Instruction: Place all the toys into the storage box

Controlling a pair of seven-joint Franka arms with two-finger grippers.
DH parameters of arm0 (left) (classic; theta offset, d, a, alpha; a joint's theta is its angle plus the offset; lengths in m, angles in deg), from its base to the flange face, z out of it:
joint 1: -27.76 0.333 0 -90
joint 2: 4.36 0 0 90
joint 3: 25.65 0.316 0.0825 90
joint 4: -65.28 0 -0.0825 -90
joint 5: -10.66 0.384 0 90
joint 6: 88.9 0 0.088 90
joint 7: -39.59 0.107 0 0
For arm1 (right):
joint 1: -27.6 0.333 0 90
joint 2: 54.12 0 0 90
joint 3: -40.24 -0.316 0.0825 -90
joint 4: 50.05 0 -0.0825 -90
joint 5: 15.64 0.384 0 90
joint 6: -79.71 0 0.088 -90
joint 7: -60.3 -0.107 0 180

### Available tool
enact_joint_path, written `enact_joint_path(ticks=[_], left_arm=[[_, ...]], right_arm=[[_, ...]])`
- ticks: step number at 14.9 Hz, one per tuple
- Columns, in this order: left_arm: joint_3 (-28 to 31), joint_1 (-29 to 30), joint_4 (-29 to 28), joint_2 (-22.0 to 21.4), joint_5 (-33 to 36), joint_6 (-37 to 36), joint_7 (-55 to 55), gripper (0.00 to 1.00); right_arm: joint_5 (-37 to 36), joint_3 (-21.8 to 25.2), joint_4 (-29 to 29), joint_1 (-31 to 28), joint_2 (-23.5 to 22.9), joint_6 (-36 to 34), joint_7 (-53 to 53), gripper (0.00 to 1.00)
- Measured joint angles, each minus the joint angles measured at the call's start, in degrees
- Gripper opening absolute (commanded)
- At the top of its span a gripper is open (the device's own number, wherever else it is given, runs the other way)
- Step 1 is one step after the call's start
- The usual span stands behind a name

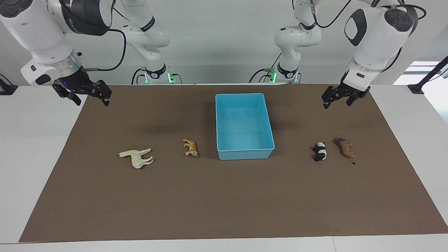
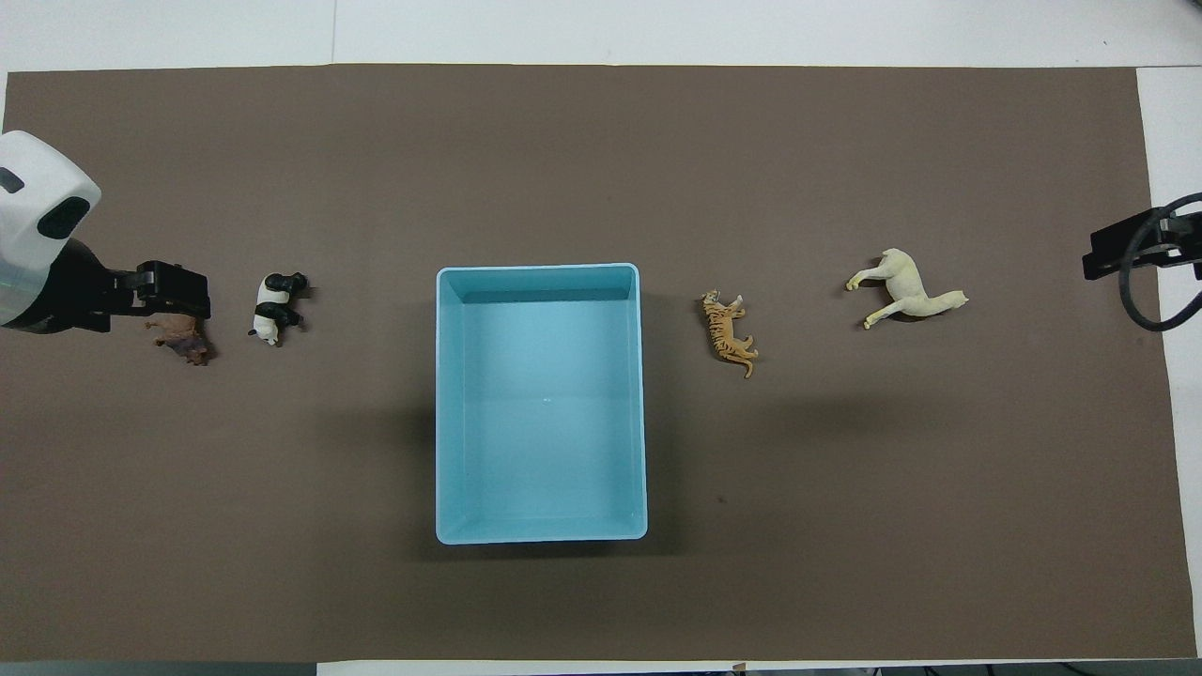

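The light blue storage box (image 1: pixel 245 154) stands empty in the middle of the brown mat; it also shows in the overhead view (image 2: pixel 447 404). The cream horse (image 1: pixel 136 157) (image 2: pixel 906 296) and the orange tiger (image 1: pixel 190 147) (image 2: pixel 731 329) lie beside it toward the right arm's end. The panda (image 1: pixel 320 151) (image 2: pixel 275 308) and the brown lion (image 1: pixel 345 148) (image 2: pixel 183 340) lie toward the left arm's end. My left gripper (image 1: pixel 337 102) (image 2: pixel 174 291) hangs open and empty, raised above the mat, apart from the lion. My right gripper (image 1: pixel 90 100) (image 2: pixel 1117 253) hangs open and empty over the mat's edge.
The brown mat (image 1: pixel 224 203) covers most of the white table (image 1: pixel 31 140). Black clamps stand at the table's corners near the robots.
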Motion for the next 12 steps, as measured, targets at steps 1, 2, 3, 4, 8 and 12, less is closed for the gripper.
enact_joint_path(ticks=[1, 2, 3, 4, 8, 12], left_arm=[[-0.01, 0.0, 0.0, 0.0, 0.0, 0.0, 0.0, 1.0], [-0.01, 0.0, 0.0, 0.0, 0.0, 0.01, 0.0, 1.0], [-0.01, 0.0, 0.0, 0.0, 0.0, 0.01, 0.0, 1.0], [-0.01, 0.0, 0.0, 0.0, 0.0, 0.01, 0.0, 1.0], [0.0, 0.0, 0.0, -0.01, 0.0, 0.01, 0.0, 1.0], [0.29, 0.1, -0.14, -0.51, 0.0, 0.35, -0.42, 1.0]], right_arm=[[0.01, 0.0, 0.0, -0.02, 0.0, 0.03, 0.0, 1.0], [0.01, 0.0, 0.0, -0.02, 0.0, 0.04, 0.0, 1.0], [0.01, -0.01, 0.0, -0.02, 0.0, 0.04, -0.06, 1.0], [0.02, -0.01, 0.0, -0.02, 0.0, 0.04, -0.38, 1.0], [0.18, -0.01, -0.12, -0.11, 0.0, 0.13, -1.96, 1.0], [0.45, -0.1, -2.6, -0.08, 0.36, 2.96, -1.96, 1.0]])
